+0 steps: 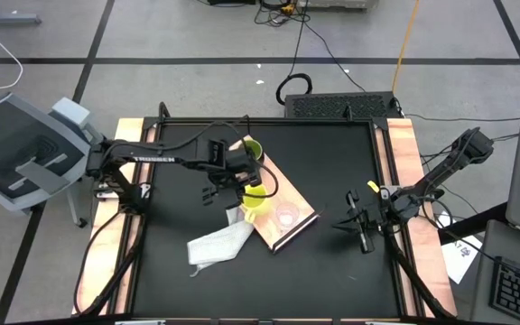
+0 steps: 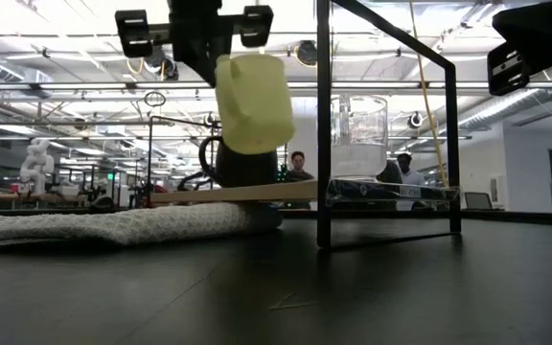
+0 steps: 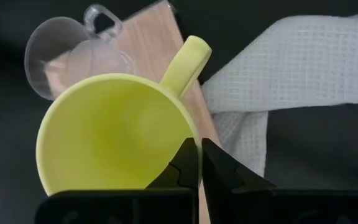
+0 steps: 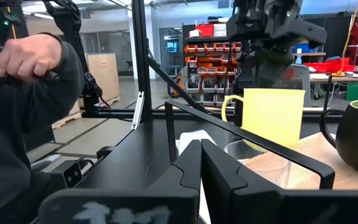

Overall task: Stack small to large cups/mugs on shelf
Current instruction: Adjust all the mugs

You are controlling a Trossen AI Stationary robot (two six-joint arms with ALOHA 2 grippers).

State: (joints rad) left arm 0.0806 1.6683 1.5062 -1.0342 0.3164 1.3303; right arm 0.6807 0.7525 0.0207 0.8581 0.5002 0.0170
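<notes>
My left gripper (image 1: 242, 181) hangs over the light-wood shelf board (image 1: 289, 195), shut on the yellow mug (image 1: 255, 202). In the low view the mug (image 2: 254, 101) floats above the board (image 2: 286, 193). The dark green mug (image 1: 252, 149) stands on the board's far end. The clear cup (image 1: 287, 215) stands upright on its near right part (image 2: 359, 134). My right gripper (image 1: 357, 224) waits shut near the table's right side, touching nothing. My left gripper holds the yellow mug by its rim (image 3: 194, 138), close beside the handle (image 3: 188, 62). One finger (image 3: 182, 168) seems to be inside the mug and the other (image 3: 229, 180) outside. The fingers slant down from above. The mug hangs below them, slightly tilted, clear of the board.
A white waffle cloth (image 1: 219, 244) lies on the black table by the board's near left corner, one edge under the board. A dark metal frame (image 2: 324, 125) borders the table. A person's hand (image 4: 30, 56) shows beyond the table.
</notes>
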